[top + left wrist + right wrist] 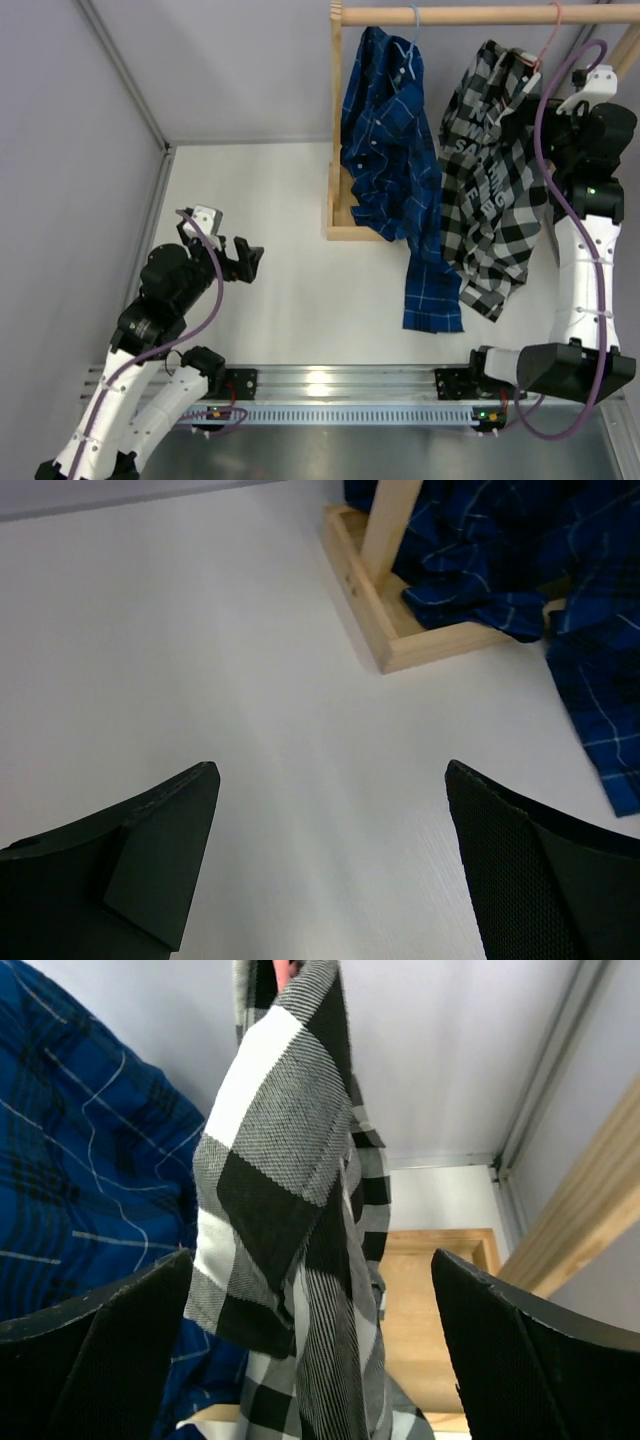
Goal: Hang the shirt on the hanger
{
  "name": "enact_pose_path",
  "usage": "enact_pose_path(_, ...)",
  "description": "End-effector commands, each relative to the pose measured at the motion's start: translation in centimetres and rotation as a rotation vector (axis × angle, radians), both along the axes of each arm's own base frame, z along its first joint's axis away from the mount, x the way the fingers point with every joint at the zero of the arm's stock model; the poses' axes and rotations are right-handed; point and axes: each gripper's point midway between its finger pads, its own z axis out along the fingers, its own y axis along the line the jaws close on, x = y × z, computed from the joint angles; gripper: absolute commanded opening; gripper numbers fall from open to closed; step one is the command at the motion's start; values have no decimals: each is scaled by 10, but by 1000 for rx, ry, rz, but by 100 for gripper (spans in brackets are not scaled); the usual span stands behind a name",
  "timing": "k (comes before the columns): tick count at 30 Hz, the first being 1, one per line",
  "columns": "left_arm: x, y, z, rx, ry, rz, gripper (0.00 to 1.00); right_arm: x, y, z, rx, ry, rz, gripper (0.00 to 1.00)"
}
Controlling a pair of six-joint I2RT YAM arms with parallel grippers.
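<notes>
The black-and-white checked shirt (pixel 490 180) with white lettering hangs from the pink wire hanger (pixel 553 38), whose hook is over the wooden rod (pixel 450 15). My right gripper (pixel 562 100) is raised at the shirt's upper right side. In the right wrist view it (pixel 312 1255) is open, with a hanging fold of the shirt (pixel 270 1160) between its fingers but not pinched. A bit of pink hanger (pixel 284 970) shows at the top. My left gripper (pixel 245 258) is open and empty well above the table, as the left wrist view (pixel 330 767) also shows.
A blue plaid shirt (pixel 390 150) hangs on a light blue hanger (pixel 412 35) left of the checked one, its tail reaching the table. The wooden rack's base (pixel 345 232) stands on the white table (pixel 270 200). Walls close in at the left and back.
</notes>
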Motion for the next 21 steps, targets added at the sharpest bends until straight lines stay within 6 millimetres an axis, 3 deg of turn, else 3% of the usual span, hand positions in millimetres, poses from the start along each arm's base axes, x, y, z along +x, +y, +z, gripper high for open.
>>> enact_pose_path(1, 26, 27, -1, -39, 10, 185, 98, -30, -6, 53, -54, -172, -62, 99)
enact_pose_path(4, 34, 56, -3, -66, 18, 351, 98, -61, -11, 59, -57, -171, -128, 99)
enact_pose_path(9, 20, 113, -5, -39, -8, 656, 98, -148, -2, 40, -81, -148, -194, 99)
enact_pose_path(11, 14, 118, -5, -29, -12, 667, 98, -184, 12, 32, -107, -178, -156, 99)
enact_pose_path(14, 5, 113, 2, -51, -54, 621, 98, -212, 31, -6, -100, -111, -85, 100)
enact_pose_path(17, 2, 107, -1, -60, -60, 575, 98, -228, 39, -50, -87, 4, -43, 99)
enact_pose_path(21, -3, 101, -8, -87, -61, 545, 98, -250, 52, -83, -84, 17, 43, 99)
